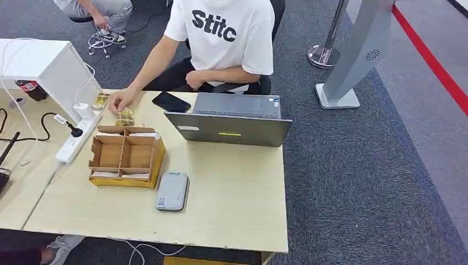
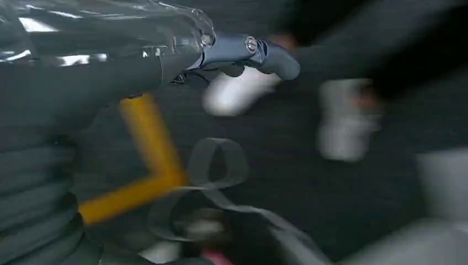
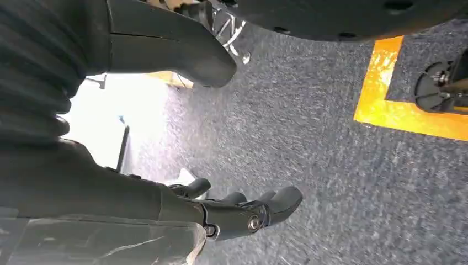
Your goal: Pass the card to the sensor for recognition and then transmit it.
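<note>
We see our right hand empty, fingers loosely apart over grey carpet. Left hand blurred; we cannot tell its state.

Grey sensor flat beside box

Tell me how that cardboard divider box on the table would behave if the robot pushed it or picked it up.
The cardboard divider box looks thin-walled and mostly hollow, so it is probably light and would slide easily on the smooth table. Its low, wide shape makes tipping unlikely. The thin partitions could flex or crush under a hard squeeze, and the cards in its slots might shift if it were tilted.
</note>
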{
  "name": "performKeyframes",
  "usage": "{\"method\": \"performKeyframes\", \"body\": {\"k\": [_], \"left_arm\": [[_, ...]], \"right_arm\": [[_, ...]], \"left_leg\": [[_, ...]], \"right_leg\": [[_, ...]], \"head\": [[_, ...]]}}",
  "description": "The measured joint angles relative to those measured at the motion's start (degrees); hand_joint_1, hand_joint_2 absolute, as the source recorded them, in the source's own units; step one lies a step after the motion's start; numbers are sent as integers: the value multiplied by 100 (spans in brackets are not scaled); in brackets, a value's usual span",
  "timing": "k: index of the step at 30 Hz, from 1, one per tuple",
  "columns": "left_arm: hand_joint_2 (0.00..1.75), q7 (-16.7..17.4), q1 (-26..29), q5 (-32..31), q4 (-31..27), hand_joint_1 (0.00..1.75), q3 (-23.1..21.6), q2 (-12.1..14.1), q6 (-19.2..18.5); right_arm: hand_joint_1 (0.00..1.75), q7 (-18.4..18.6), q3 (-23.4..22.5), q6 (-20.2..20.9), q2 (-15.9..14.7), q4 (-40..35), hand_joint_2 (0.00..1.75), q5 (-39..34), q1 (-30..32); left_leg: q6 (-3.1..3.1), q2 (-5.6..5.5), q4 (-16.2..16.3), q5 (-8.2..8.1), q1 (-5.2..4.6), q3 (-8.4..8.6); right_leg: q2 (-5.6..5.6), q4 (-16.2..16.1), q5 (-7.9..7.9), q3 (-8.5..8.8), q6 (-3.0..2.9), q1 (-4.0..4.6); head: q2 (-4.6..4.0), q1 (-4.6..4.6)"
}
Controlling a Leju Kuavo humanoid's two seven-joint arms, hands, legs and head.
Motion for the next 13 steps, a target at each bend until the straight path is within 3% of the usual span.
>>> {"method": "performKeyframes", "body": {"k": [1,2,3,4,5,9,12,13], "left_arm": [[175,479,-26,-205,366,3,-2,20,120],[175,972,-47,-477,682,159,-29,18,227],[175,1389,-48,-724,955,159,-90,0,244],[175,1668,-54,-979,1232,175,-187,-13,239],[175,1917,-60,-1202,1427,175,-296,-39,239],[175,2323,-100,-1989,1990,175,-862,-94,257],[175,2526,-92,-3260,2237,175,-1558,-100,255],[175,2537,-88,-3650,2296,173,-1914,-98,215]], "right_arm": [[0,-2,-2,33,0,-2,175,44,0],[0,-2,-4,51,0,-7,175,84,-1],[0,-2,-4,75,0,-9,175,116,0],[175,-2,-4,97,0,-11,175,151,1],[175,0,-4,125,0,-15,175,162,1],[175,22,-4,96,4,-28,175,256,-1],[175,2,-4,-9,35,-37,175,361,0],[113,-15,-2,-50,46,-42,175,416,0]], "left_leg": [[1,0,0,0,-2,0],[1,1,0,-1,-4,0],[3,1,0,-1,-4,0],[4,2,1,-1,-4,0],[6,1,1,-2,-4,-1],[13,0,2,-6,-8,2],[13,0,1,-5,-6,3],[13,0,1,-5,-6,3]], "right_leg": [[0,-3,1,1,1,-2],[2,-7,2,1,3,-4],[2,-11,3,2,5,-4],[2,-15,4,4,7,-5],[2,-17,5,5,8,-5],[0,-18,5,9,9,-12],[1,-16,5,9,9,-11],[-1,-15,5,9,8,-11]], "head": [[0,2],[0,2],[0,2],[0,4],[0,4],[0,2],[0,2],[0,4]]}}
